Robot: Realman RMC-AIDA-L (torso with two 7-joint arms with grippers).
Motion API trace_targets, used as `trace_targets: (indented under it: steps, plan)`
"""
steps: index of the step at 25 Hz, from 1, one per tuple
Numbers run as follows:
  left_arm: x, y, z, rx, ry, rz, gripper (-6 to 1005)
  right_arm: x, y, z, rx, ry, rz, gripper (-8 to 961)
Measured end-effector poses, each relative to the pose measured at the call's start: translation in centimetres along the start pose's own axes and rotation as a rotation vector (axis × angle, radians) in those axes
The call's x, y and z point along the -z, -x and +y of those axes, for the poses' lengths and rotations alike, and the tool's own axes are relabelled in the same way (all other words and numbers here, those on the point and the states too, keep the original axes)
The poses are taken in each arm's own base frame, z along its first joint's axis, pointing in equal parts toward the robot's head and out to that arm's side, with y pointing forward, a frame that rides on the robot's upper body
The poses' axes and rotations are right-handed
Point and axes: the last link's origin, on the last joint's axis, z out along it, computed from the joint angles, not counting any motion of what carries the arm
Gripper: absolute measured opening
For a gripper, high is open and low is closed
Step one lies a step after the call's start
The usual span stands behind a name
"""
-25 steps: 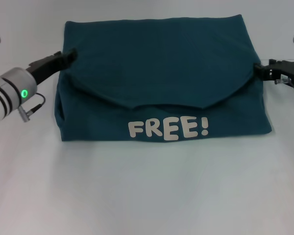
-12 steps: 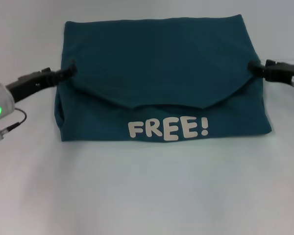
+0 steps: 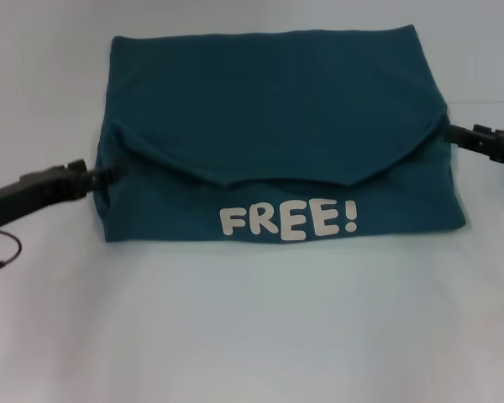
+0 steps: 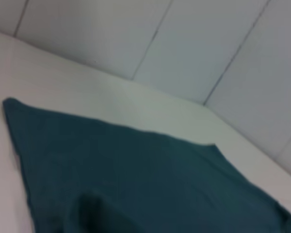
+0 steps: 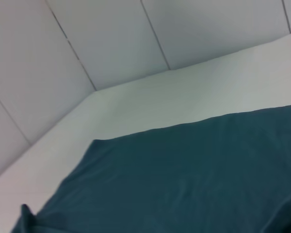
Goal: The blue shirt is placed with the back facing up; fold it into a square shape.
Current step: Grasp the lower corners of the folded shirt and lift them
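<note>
Filling mid-frame on the pale, smooth tabletop (image 3: pixel 252 327), the soft blue shirt (image 3: pixel 277 126) lies folded squarish; left claw (image 3: pixel 109 174) and right claw (image 3: pixel 450 133) hover near its edges, open.

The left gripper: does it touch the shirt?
Not touching: in the head view the left gripper has its tip above the shirt's left edge, with a gap.
</note>
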Motion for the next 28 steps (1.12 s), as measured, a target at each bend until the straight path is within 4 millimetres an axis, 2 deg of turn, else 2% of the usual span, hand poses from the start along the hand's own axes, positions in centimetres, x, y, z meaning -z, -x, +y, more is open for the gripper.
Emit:
trace_targets:
  steps: [6, 14, 28]
  plan:
    - [-0.1, 1.3, -0.2, -0.051, -0.020, -0.102, 894, 1.0, 0.6, -0.1, -0.028, 0.026, -0.001, 639]
    - [-0.7, 3.1, -0.6, -0.098, -0.076, -0.179, 870, 1.3, 0.6, -0.6, -0.051, 0.005, 0.002, 637]
    - [-2.5, 3.8, 0.7, -0.172, -0.063, -0.238, 829, 1.2, 0.2, -0.6, -0.064, 0.003, 0.004, 635]
